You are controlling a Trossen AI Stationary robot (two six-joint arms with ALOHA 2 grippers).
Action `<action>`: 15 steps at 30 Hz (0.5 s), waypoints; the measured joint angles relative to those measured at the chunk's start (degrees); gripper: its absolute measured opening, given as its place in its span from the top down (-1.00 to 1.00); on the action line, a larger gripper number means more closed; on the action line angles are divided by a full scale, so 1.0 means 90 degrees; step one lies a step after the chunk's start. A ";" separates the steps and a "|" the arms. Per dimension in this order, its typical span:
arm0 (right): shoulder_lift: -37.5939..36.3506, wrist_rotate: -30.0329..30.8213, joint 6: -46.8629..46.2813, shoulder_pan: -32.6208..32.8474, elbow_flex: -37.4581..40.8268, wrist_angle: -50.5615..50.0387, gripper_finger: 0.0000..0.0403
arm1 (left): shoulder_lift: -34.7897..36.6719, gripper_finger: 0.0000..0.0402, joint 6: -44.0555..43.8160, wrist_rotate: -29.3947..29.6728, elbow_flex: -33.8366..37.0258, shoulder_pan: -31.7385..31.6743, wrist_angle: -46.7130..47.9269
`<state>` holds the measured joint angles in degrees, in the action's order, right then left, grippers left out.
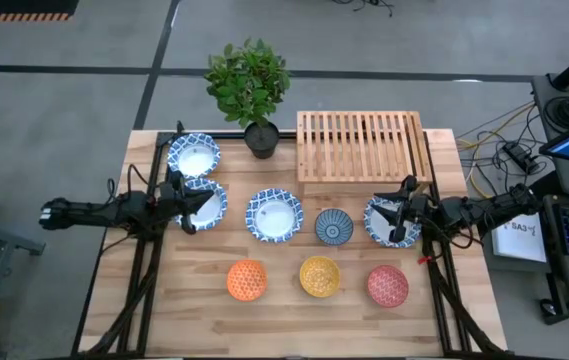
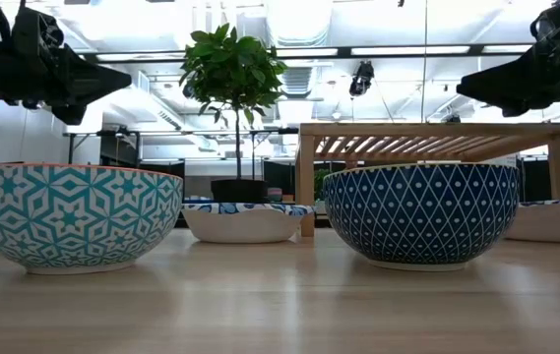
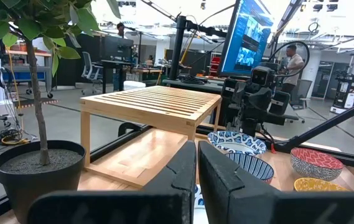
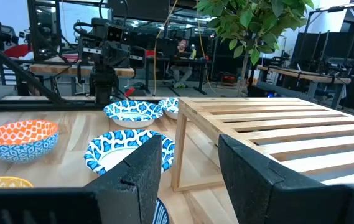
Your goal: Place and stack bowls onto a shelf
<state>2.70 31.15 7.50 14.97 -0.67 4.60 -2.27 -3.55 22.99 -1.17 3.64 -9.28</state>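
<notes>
Eight bowls sit on their bases on the plank table. Four are wide, blue-and-white: far left (image 1: 194, 155), left (image 1: 207, 205), middle (image 1: 274, 215), right (image 1: 388, 222). A small dark blue one (image 1: 334, 226) stands between the last two. Orange (image 1: 247, 280), yellow (image 1: 319, 276) and pink-red (image 1: 387, 286) form the near row. The slatted shelf (image 1: 361, 145) stands at the far edge with nothing on it. My left gripper (image 1: 188, 210), shut (image 3: 196, 171), hovers over the left bowl. My right gripper (image 1: 399, 225), open (image 4: 189, 168), hovers over the right bowl. Both arms ride well above the table in the low view.
A potted plant (image 1: 251, 95) in a black pot stands left of the shelf at the far edge. In the low view, the orange bowl (image 2: 73, 216) and a dark-blue-sided bowl (image 2: 422, 211) sit close to the camera. Bare planks (image 1: 294, 325) lie along the near edge.
</notes>
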 joint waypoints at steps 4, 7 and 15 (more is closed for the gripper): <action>0.0002 -0.0002 0.0001 0.0001 0.0002 0.0000 0.26 | -0.0002 1.00 0.0000 -0.0001 0.0000 0.0000 0.0001; 0.0001 -0.0002 -0.0001 -0.0001 0.0000 0.0000 0.26 | -0.0002 1.00 0.0000 -0.0001 0.0000 0.0000 0.0001; 0.0002 -0.0002 -0.0075 0.0002 0.0000 0.0066 0.26 | 0.0001 1.00 0.0000 0.0000 0.0000 0.0000 -0.0004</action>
<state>2.72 31.14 6.83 14.98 -0.67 5.19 -2.26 -3.55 22.99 -1.17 3.64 -9.32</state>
